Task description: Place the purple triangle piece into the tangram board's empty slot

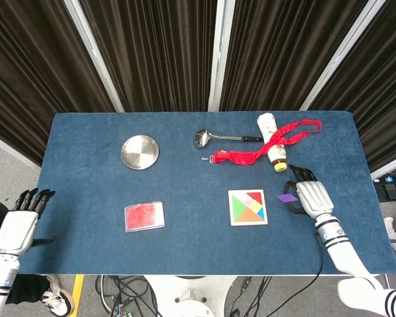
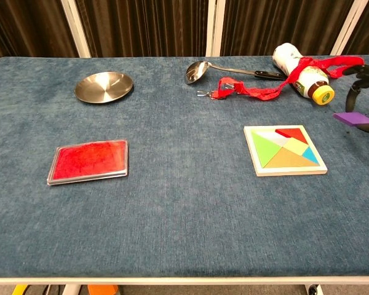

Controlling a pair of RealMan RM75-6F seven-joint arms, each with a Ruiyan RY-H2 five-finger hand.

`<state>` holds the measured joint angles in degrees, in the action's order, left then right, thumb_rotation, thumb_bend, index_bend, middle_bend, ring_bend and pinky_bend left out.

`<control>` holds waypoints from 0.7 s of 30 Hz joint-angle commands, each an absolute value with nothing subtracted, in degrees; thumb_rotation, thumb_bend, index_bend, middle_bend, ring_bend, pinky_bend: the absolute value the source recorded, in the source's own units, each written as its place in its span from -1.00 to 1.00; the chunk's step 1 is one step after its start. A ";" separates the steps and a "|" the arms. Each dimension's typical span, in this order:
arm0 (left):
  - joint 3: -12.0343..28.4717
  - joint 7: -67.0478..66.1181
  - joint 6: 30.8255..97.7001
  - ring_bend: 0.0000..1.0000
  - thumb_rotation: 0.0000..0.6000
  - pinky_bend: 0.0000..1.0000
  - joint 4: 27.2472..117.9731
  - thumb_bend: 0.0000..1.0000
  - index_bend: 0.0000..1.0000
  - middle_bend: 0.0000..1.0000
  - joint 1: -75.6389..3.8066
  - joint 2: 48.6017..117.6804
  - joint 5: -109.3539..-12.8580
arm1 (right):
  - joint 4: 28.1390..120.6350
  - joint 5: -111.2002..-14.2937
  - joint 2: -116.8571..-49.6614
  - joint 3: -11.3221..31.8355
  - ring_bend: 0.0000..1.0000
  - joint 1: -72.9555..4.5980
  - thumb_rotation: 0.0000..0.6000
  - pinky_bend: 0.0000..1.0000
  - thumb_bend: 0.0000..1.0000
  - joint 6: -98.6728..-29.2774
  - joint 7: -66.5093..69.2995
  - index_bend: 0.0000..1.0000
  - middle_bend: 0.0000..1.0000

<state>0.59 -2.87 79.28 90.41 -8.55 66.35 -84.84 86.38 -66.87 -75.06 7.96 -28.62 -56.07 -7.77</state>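
Note:
My right hand holds the purple triangle piece pinched at its fingertips, lifted off the table just right of the tangram board. In the chest view the purple piece hangs above the cloth at the right edge, with dark fingers over it. The tangram board is a square wooden tray filled with green, red, orange, blue and pale pieces. My left hand stays off the table's left edge, fingers apart and holding nothing.
A bottle with a red strap lies behind the board, close to my right hand. A ladle lies beside it. A steel dish and a red-filled clear case sit to the left.

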 commanded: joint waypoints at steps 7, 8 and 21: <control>0.45 0.87 80.07 -1.00 1.00 -0.91 88.65 -0.89 -0.78 -0.84 -7.93 66.24 -85.29 | 97.85 -36.16 -79.91 15.14 -1.00 -37.05 1.00 -1.00 -0.59 -58.11 -26.95 0.31 -1.00; 0.39 1.39 80.34 -1.00 1.00 -0.91 88.35 -0.89 -0.78 -0.84 -7.81 66.34 -85.53 | 98.22 -33.86 -81.07 15.52 -1.00 -37.88 1.00 -1.00 -0.59 -59.22 -27.99 0.31 -1.00; 0.22 6.43 80.54 -1.00 1.00 -0.91 83.91 -0.89 -0.78 -0.84 -7.48 67.64 -86.07 | 96.61 -25.70 -88.93 15.63 -1.00 -43.10 1.00 -1.00 -0.59 -66.46 -35.71 0.31 -1.00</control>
